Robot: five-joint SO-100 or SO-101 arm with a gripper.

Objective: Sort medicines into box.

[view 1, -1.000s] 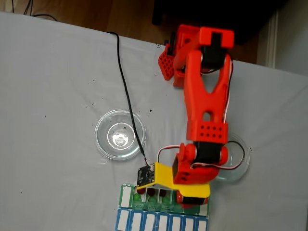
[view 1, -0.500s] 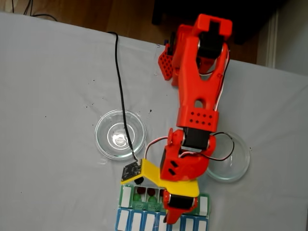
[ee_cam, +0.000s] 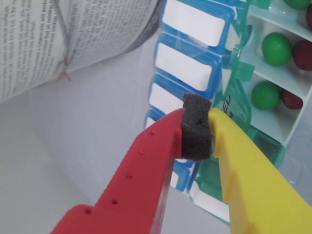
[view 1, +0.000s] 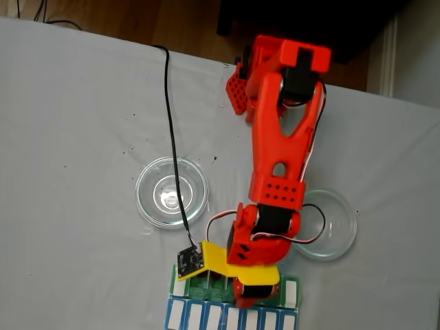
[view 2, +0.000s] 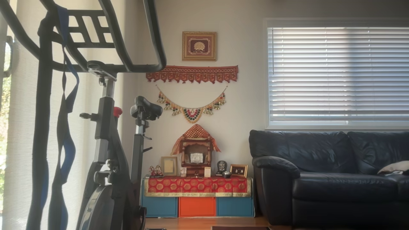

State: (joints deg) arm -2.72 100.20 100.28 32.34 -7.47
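Medicines sitting in the open compartments of the box (ee_cam: 273, 112) in the wrist view: green ball (ee_cam: 276, 48) beside dark red ball (ee_cam: 303, 54) in one cell, second green ball (ee_cam: 265, 94) touching another dark red ball (ee_cam: 291, 99) in the next cell down, more balls clipped by the top edge. Translucent green lids (ee_cam: 237, 100) flipped open toward the blue-and-white organiser (ee_cam: 185, 66), lying just beside the box with its white labels up. Hand (ee_cam: 197, 127) closed, red finger (ee_cam: 146, 165) and yellow finger (ee_cam: 243, 165) pressed on a dark grey foam pad (ee_cam: 196, 126) between the tips, nothing else visibly gripped, hanging over the seam between the two organisers. Printed paper (ee_cam: 73, 39) curling at upper left of that view. From the fixed view, red arm (view 1: 278, 151) reaching down the frame from its base at the top, wrist hovering right over the box (view 1: 292, 292) at the bottom edge, hand itself hidden under the wrist and yellow bracket (view 1: 216, 258). Two clear glass dishes on the grey counter (view 1: 69, 137): one dish (view 1: 172, 192) left of the arm, second dish (view 1: 328, 227) right of it, partly covered by the arm. Black cable (view 1: 170, 124) running across the counter to the small camera board (view 1: 189, 261). Other view looking at a room: exercise bike (view 2: 108, 153), dark sofa (view 2: 329, 172), blinds over a window (view 2: 335, 73).
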